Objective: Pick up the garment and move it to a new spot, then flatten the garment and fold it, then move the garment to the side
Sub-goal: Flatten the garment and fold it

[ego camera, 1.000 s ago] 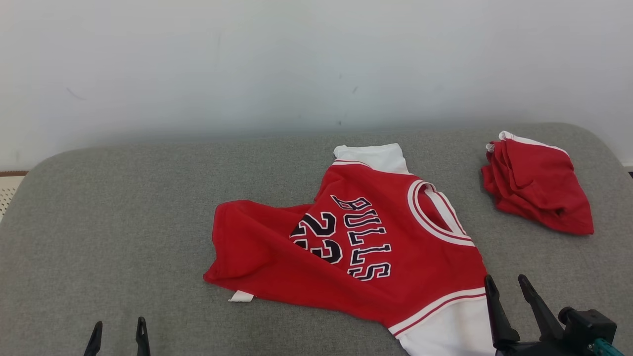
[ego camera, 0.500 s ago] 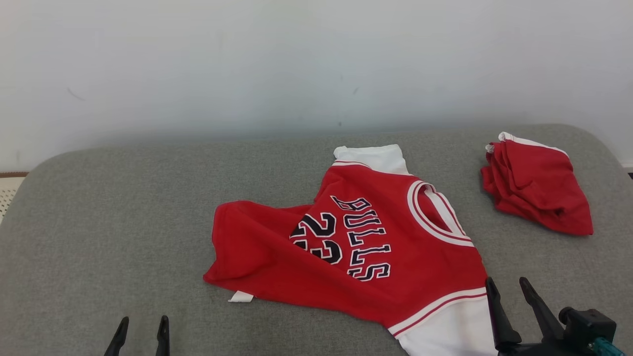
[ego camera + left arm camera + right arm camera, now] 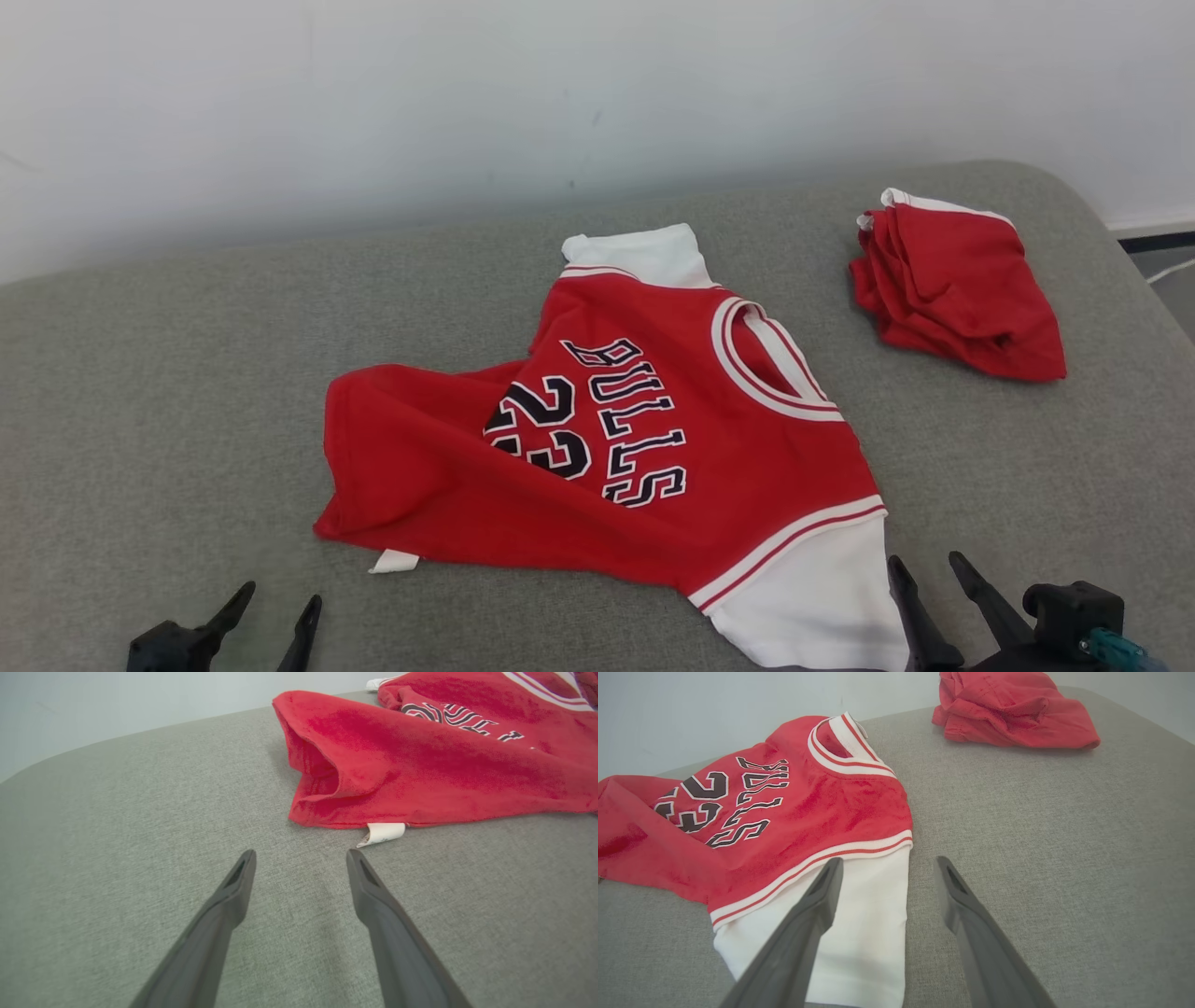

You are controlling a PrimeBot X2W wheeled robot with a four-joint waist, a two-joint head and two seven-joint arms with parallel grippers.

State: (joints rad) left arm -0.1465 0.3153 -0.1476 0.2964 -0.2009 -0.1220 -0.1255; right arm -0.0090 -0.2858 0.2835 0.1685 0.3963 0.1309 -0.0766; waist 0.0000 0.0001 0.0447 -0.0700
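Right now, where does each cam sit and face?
Head: on head, forward-down at jersey on grey cushion; left gripper, right gripper at bottom.
Left wrist: along open left gripper toward jersey hem, white tag.
Right wrist: along open right gripper, past white sleeve, toward red pile.
Shared: jersey in all; red pile in head, right wrist.

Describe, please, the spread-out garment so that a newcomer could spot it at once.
On the grey padded surface below the white wall, a red jersey lies spread out in the middle. Unlike the red bundle at the far right, it bears BULLS and 23 in dark lettering and has white sleeves.
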